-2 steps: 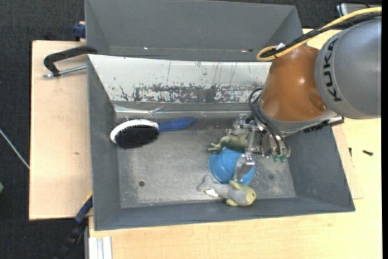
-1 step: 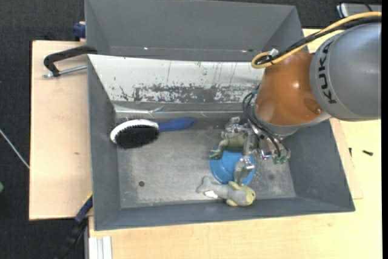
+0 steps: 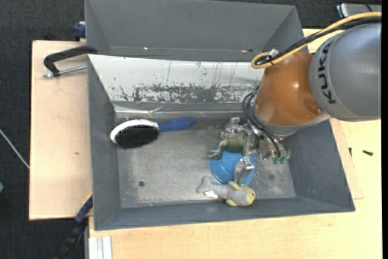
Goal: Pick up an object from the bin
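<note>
gripper (image 3: 244, 158): low in the right half of the bin (image 3: 194, 30), down among a small cluster of things; whether it is wide or narrow cannot be told.
task's thing: judged to be the blue plastic piece (image 3: 223, 167), right of the bin's middle, toward the near wall, just beside or touching the gripper; no hold confirmed.
neighbours: soft toy (image 3: 230, 193) against the blue piece on its near side; a small greenish thing (image 3: 227, 144) on its far side, kind unclear; hairbrush (image 3: 138, 133) well apart, at left.
risk, slip: the blue piece looks smooth, hard and rounded; a close on its curve could squeeze it out sideways.
risk, double pick: the cluster is tight; the soft toy could be caught along with the blue piece, then drop.
risk, miss: the orange cover (image 3: 282, 94) hides part of the cluster, so alignment is unverified.
materials: bin of grey metal, its floor scuffed and speckled; soft toy limp, pale grey with a yellowish end; hairbrush with an oval black bristle pad, white rim and blue handle.
</note>
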Controlling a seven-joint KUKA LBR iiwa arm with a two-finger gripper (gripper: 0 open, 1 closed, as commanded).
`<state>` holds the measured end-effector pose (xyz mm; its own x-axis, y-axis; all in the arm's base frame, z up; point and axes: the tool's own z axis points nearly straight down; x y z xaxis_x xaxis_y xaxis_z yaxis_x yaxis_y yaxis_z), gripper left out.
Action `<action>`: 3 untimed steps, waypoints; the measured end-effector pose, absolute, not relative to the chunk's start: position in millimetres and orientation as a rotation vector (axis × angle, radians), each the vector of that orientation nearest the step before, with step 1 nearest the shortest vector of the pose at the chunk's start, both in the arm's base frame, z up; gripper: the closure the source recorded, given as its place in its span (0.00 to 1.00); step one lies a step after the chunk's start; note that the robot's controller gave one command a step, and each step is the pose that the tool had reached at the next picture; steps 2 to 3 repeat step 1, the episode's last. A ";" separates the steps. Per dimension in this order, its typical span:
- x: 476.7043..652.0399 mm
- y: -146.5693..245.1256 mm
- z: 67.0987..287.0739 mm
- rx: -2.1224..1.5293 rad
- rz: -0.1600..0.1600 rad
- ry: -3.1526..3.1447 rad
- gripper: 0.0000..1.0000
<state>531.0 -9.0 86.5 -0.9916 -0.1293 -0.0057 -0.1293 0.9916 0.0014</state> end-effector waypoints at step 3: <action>548.9 -12.4 213.6 -0.215 -0.001 3.119 1.00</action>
